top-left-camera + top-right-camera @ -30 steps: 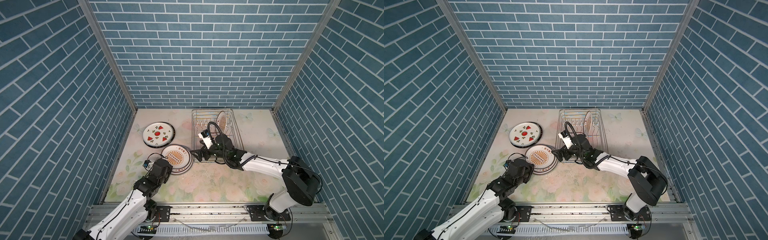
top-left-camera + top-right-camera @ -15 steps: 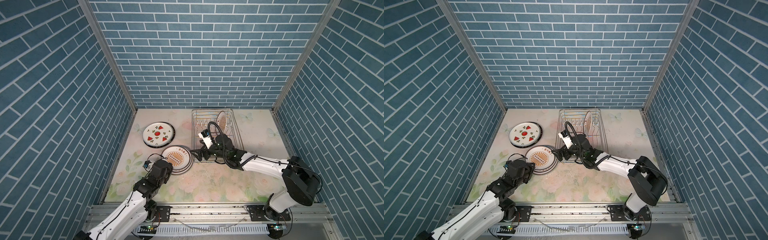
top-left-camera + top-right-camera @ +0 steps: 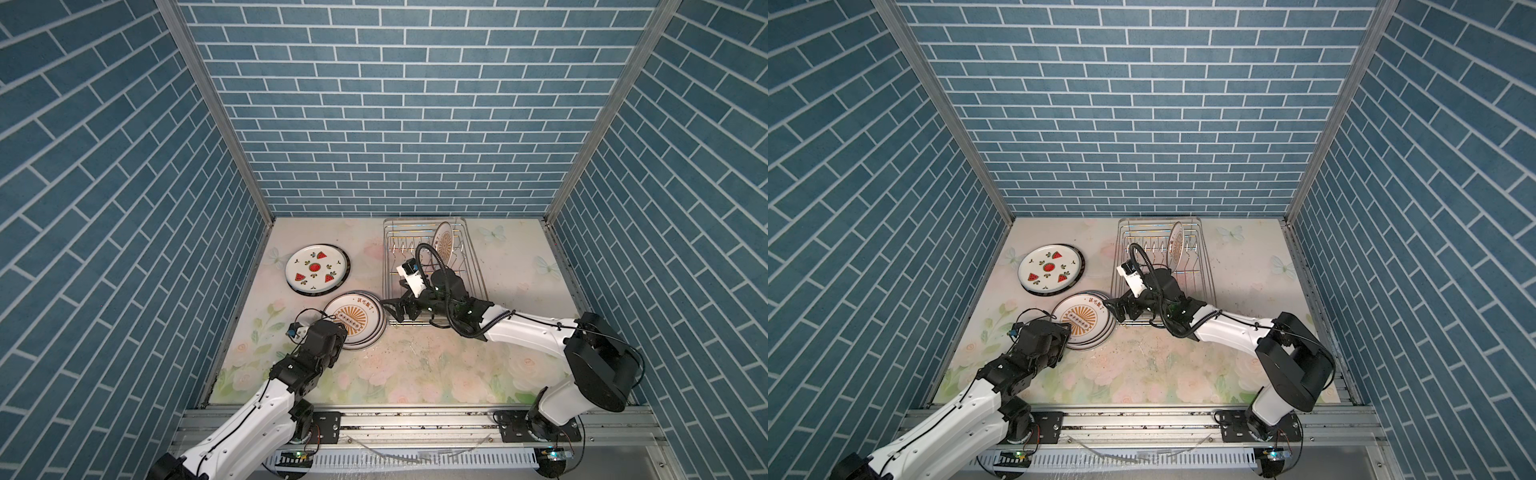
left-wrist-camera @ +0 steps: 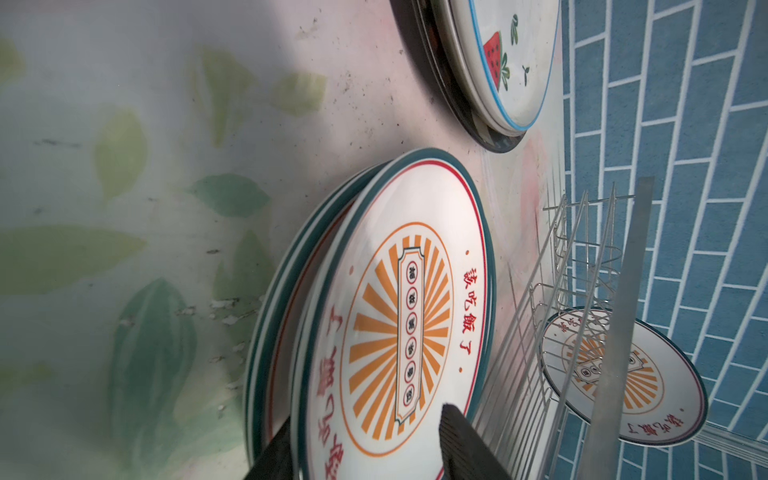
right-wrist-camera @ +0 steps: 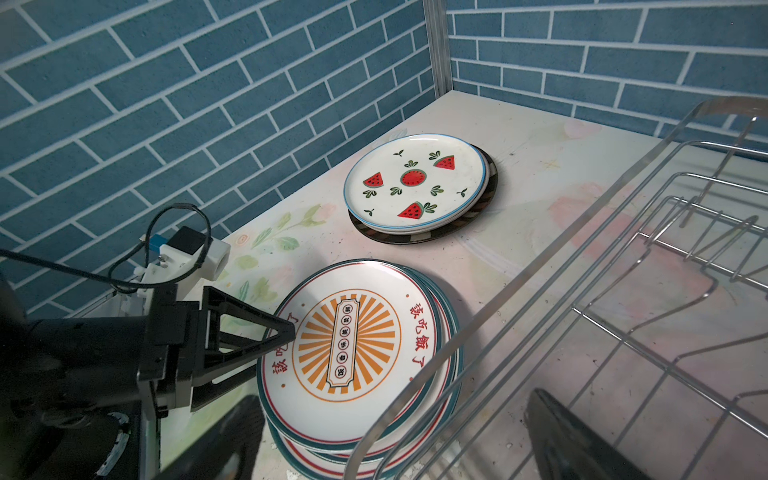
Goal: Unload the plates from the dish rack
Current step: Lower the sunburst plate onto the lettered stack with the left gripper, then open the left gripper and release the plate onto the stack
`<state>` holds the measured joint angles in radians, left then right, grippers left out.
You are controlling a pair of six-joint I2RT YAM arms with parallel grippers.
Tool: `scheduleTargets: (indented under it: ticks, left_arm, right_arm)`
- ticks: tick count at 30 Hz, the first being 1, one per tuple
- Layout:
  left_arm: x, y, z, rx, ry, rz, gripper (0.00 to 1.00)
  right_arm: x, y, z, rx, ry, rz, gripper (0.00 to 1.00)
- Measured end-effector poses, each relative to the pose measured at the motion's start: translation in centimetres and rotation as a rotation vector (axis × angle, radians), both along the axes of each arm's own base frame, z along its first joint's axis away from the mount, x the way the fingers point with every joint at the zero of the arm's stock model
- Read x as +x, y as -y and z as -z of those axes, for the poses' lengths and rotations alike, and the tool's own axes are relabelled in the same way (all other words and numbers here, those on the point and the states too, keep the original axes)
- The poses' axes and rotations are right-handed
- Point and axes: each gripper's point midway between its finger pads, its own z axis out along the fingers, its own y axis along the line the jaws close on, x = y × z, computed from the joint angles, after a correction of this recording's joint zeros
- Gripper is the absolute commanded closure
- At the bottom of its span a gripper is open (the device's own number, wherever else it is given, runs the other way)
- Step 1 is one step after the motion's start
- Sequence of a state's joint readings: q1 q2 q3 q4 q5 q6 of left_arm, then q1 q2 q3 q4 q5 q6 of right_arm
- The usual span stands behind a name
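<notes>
Left gripper (image 5: 272,349) sits at the 7 o'clock rim of the sunburst stack, jaws parted on either side of the top plate's edge without pinching it. I judge this a release, since that plate lies flat on its pile. The right gripper (image 3: 397,309) hangs wide open and empty over the 7 o'clock corner of the dish rack, probably placed to reach in next. On the floral surface (image 3: 415,365), the dish rack (image 3: 467,266) lies at 1 o'clock. Its prongs are bare except at its 12 o'clock end, where one sunburst plate (image 3: 445,245) stands upright between the wires, leaning slightly. Unloaded plates are sorted by pattern. At 10 o'clock the watermelon plate (image 3: 316,269) tops a pile resting on a wider dark-rimmed plate (image 5: 415,239), a steady base. At 9 o'clock, just beside the rack, is the sunburst stack (image 3: 355,318), slightly fanned, close enough for short carries.
</notes>
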<state>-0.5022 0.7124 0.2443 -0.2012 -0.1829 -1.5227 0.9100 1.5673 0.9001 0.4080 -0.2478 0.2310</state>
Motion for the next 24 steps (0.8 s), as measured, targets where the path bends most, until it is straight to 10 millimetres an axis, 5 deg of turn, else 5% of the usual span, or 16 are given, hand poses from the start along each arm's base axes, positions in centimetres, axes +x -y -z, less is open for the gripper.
scheduleTargets:
  ticks: [24]
  left_arm:
    - [-0.2, -1.0, 0.1, 0.078, -0.041, -0.029, 0.51]
  right_arm:
    - [-0.1, -0.1, -0.1, 0.003, 0.005, -0.006, 0.01]
